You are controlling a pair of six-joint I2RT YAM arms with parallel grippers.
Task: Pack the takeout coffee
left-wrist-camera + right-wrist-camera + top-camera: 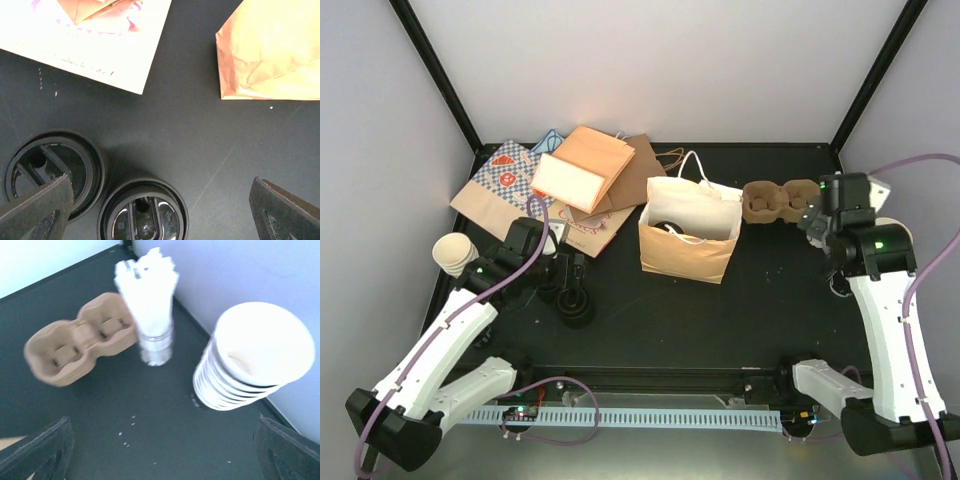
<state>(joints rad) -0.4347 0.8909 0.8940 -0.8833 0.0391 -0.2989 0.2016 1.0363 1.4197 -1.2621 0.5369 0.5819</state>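
Overhead look at a black table (740,300) with an open kraft paper bag (688,240) standing upright at centre. At 9 o'clock from the bag, left gripper (160,215) spread wide and holding nothing, hanging at a slant above two round black lids: nearer lidded cup (142,215) almost under the gap between the fingers, second lidded cup (55,170) just beside it toward 10 o'clock, close to the left finger. Cup walls hidden beneath the lids from this angle. At 2 o'clock from the bag, near the back edge, brown pulp carrier (778,200), both wells empty, long axis running 9 to 3 across the table. Right gripper (160,460) just off the carrier's 3 o'clock end, likewise wide open and empty. From that wrist, carrier lying aslant at 10 o'clock from the fingers, a clear holder (155,347) of white straws or stirrers at 12, a stack of lidless cups (250,365) at 2. Judging by position: right arm clearly nearer the carrier, left arm nearer the cups; probably a swing toward 10 o'clock, with fingers set across the carrier's short width, needed before any closing.
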